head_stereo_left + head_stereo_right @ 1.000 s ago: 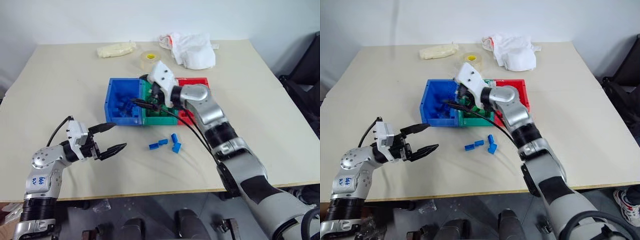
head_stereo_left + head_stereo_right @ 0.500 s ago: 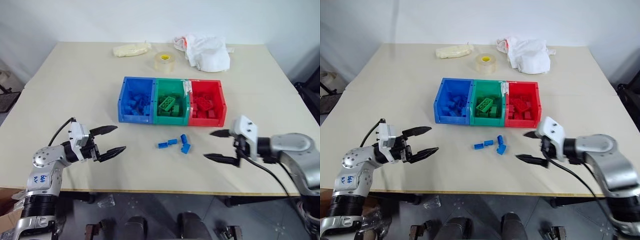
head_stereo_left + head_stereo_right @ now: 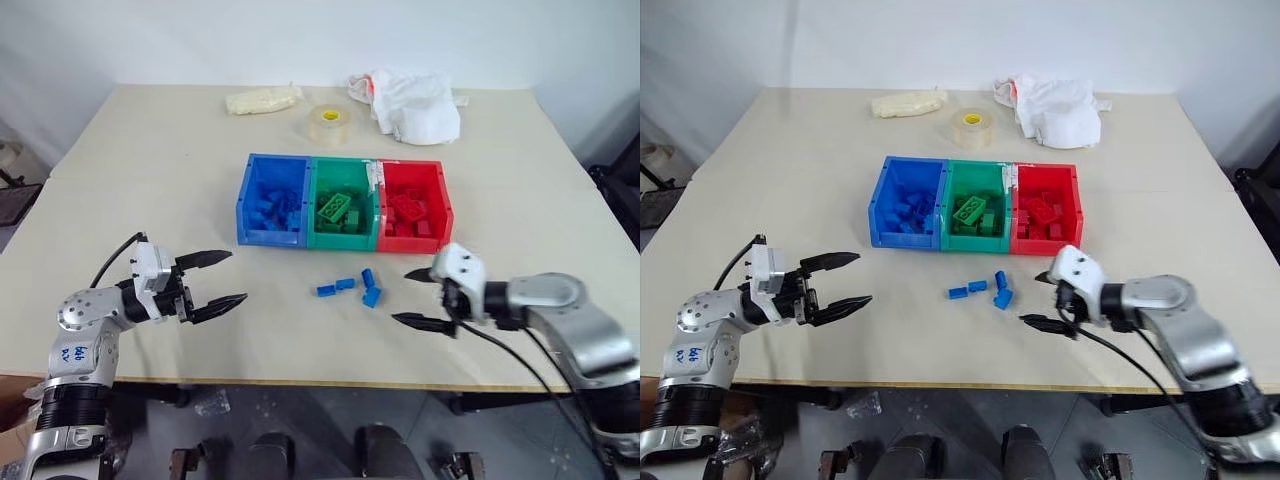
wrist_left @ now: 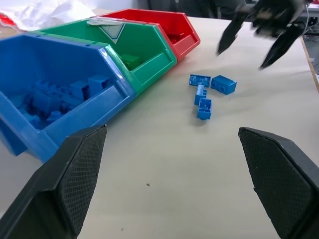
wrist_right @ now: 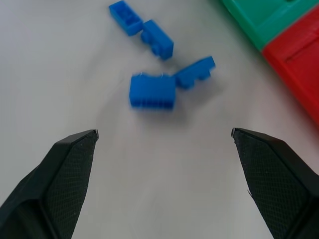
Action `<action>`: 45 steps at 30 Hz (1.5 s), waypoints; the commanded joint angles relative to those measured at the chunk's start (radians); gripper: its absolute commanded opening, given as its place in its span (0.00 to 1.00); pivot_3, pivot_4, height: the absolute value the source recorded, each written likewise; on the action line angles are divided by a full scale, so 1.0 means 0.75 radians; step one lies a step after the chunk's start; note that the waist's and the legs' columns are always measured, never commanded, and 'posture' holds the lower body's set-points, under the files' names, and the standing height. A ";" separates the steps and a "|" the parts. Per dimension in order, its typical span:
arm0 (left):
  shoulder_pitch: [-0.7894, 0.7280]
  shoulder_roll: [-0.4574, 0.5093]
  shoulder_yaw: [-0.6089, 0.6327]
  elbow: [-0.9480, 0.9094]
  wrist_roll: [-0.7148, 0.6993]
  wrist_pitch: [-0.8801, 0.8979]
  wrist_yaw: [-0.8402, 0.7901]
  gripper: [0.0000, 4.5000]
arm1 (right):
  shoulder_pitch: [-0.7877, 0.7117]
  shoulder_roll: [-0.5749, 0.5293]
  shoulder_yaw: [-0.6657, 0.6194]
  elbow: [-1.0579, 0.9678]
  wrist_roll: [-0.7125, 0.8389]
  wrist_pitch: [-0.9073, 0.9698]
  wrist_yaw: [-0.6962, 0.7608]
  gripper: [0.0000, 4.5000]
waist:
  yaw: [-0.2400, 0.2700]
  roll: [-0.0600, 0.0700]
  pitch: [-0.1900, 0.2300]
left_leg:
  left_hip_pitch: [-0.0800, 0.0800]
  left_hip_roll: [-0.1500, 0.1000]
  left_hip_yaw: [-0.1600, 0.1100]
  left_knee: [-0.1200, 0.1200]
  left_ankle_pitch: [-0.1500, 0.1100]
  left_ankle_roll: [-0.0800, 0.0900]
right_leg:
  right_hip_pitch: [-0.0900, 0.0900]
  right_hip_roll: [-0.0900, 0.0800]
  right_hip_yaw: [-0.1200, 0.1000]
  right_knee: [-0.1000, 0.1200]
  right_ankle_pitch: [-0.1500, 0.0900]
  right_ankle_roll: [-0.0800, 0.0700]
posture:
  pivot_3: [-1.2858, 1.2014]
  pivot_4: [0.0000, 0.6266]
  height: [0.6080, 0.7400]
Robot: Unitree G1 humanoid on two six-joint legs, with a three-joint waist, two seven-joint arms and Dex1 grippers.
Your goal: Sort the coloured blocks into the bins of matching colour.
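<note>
Beside the four loose blue bricks (image 3: 352,288) lying just in front of the joined bins (image 3: 343,238), I am lining up my empty, wide-open right gripper (image 3: 415,297) for the next pick, left gripper (image 3: 215,280) idling wide open.

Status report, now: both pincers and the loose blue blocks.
Left pincer open, empty. Right pincer open, empty, beside the loose blue blocks. Four blocks on the table before the bins. Nothing in the way.
</note>
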 commanded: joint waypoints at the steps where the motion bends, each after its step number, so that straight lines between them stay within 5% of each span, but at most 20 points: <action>1: -0.001 0.018 0.032 -0.017 -0.010 -0.018 0.005 1.00 | -0.064 0.086 0.076 0.081 -0.060 -0.051 -0.048 1.00 | 0.002 0.000 0.000 | 0.000 0.000 -0.001 0.000 0.000 0.000 | 0.000 0.000 0.000 0.000 0.000 0.000 | 0.52 0.24 1.00; 3: 0.005 0.015 0.035 -0.034 -0.010 -0.015 0.015 1.00 | -0.092 0.129 0.119 0.131 -0.094 -0.070 -0.060 1.00 | 0.002 0.000 0.000 | 0.000 -0.001 -0.002 0.000 0.000 0.000 | 0.000 0.000 -0.001 0.000 0.000 0.000 | 0.52 0.24 1.00; 6: 0.021 0.012 0.039 -0.060 -0.012 -0.008 0.030 1.00 | -0.116 0.168 0.138 0.164 -0.108 -0.098 -0.059 0.86 | 0.000 0.000 0.000 | 0.000 -0.001 -0.003 0.000 0.000 0.000 | 0.000 0.000 -0.001 0.001 0.000 0.000 | 0.52 0.24 1.00; 13: 0.060 0.015 0.050 -0.102 -0.021 0.000 0.061 1.00 | -0.122 0.120 0.091 0.060 -0.086 -0.078 -0.017 0.32 | 0.000 0.001 0.000 | 0.000 -0.001 -0.003 0.000 0.000 0.000 | 0.000 0.000 -0.002 0.001 0.000 0.000 | 0.52 0.24 1.00; 22: 0.076 0.008 0.051 -0.118 -0.026 -0.001 0.072 1.00 | -0.456 0.215 0.011 0.068 0.033 0.004 -0.032 0.32 | -0.010 0.002 0.001 | 0.000 0.001 -0.001 0.000 0.000 0.000 | 0.000 0.000 -0.001 0.000 0.000 0.000 | 0.52 0.24 1.00; 33: 0.027 -0.046 -0.004 -0.106 0.004 -0.033 0.091 1.00 | -1.110 0.778 0.166 1.192 -0.243 -0.581 -0.177 0.32 | -0.040 0.003 0.001 | -0.001 -0.002 -0.005 -0.001 0.000 -0.001 | -0.002 0.000 -0.005 0.006 0.000 0.000 | 0.52 0.24 1.00; 38: 0.031 -0.066 -0.018 -0.141 0.001 -0.031 0.109 1.00 | -1.265 0.926 0.135 1.585 -0.321 -0.799 -0.314 0.70 | -0.075 0.003 0.002 | -0.001 -0.002 -0.011 -0.002 0.001 -0.002 | 0.000 0.000 -0.011 0.008 0.000 0.000 | 0.52 0.24 1.00; 42: 0.048 -0.062 -0.016 -0.157 -0.005 -0.032 0.104 1.00 | -1.279 0.931 0.108 1.630 -0.336 -0.873 -0.309 0.99 | -0.083 0.004 0.002 | -0.001 -0.002 -0.015 -0.002 0.001 -0.002 | 0.001 -0.001 -0.014 0.007 0.000 -0.001 | 0.52 0.24 1.00; 45: 0.053 -0.061 -0.017 -0.159 -0.007 -0.030 0.096 1.00 | -1.224 0.885 0.085 1.510 -0.315 -0.865 -0.230 0.99 | -0.082 0.004 0.002 | -0.001 -0.002 -0.016 -0.002 0.001 -0.003 | 0.002 0.000 -0.015 0.007 0.000 -0.001 | 0.52 0.24 1.00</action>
